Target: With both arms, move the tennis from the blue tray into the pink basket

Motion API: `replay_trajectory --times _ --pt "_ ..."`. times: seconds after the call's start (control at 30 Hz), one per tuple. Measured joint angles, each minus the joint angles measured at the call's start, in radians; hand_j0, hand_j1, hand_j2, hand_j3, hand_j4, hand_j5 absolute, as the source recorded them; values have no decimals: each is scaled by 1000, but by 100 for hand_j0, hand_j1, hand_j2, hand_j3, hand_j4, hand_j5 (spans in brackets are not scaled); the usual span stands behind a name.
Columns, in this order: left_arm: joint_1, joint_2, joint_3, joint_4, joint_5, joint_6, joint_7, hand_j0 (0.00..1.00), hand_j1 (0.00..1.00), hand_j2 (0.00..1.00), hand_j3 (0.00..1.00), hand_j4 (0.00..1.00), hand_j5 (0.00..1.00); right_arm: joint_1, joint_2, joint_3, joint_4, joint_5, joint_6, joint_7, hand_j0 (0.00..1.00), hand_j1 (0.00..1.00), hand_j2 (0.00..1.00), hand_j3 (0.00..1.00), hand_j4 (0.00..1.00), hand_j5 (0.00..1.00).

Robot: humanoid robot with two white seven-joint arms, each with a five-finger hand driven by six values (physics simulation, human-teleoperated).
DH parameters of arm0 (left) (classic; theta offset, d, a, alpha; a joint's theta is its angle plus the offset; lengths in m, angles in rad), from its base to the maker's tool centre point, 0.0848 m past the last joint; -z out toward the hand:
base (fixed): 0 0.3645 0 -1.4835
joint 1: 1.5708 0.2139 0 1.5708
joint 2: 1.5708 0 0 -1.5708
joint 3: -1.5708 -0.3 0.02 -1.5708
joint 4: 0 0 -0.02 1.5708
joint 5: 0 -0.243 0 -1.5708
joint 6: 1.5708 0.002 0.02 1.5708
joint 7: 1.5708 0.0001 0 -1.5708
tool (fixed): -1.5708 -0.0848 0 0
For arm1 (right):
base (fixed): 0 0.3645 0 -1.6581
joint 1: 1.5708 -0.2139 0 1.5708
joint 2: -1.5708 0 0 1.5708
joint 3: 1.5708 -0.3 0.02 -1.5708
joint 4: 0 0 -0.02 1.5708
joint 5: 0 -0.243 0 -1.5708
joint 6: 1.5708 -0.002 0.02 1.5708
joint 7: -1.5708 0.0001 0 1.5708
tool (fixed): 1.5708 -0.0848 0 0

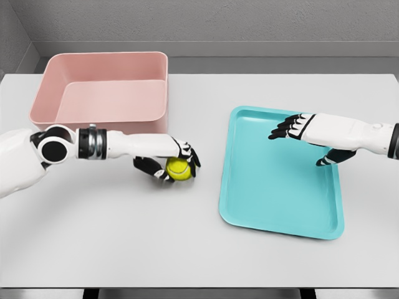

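Observation:
A yellow-green tennis ball (178, 169) is held in my left hand (171, 163), whose fingers curl around it just above the white table, in front of the pink basket (103, 93). The basket is a deep, empty pink bin at the back left. My right hand (298, 138) hovers over the blue tray (249, 187) with its fingers spread and nothing in them. The tray lies flat at the right and holds nothing.
The white table (124, 237) stretches wide in front of both arms, and a grey wall runs along the back. The basket's near wall stands just behind my left forearm.

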State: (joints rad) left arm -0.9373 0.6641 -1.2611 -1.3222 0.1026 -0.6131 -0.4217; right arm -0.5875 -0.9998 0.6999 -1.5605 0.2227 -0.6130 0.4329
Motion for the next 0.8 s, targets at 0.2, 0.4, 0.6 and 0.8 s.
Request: replay_trajectory --times 0.2,0.4,0.6,0.8 --pt "-2 10 64 -6 1 0 0 57 57 57 57 57 57 0 1 1 0 0 0 1 100 100 100 100 100 100" --pt "-3 13 129 -7 1 0 -1 56 56 56 56 56 56 0 4 3 0 0 0 2 100 100 100 100 100 100" --pt "-6 14 197 1 3 0 -1 56 56 56 56 56 56 0 8 3 0 0 0 3 100 100 100 100 100 100" --pt "-15 13 218 19 4 0 0 56 56 56 56 56 56 0 8 3 -1 0 0 3 100 100 100 100 100 100"
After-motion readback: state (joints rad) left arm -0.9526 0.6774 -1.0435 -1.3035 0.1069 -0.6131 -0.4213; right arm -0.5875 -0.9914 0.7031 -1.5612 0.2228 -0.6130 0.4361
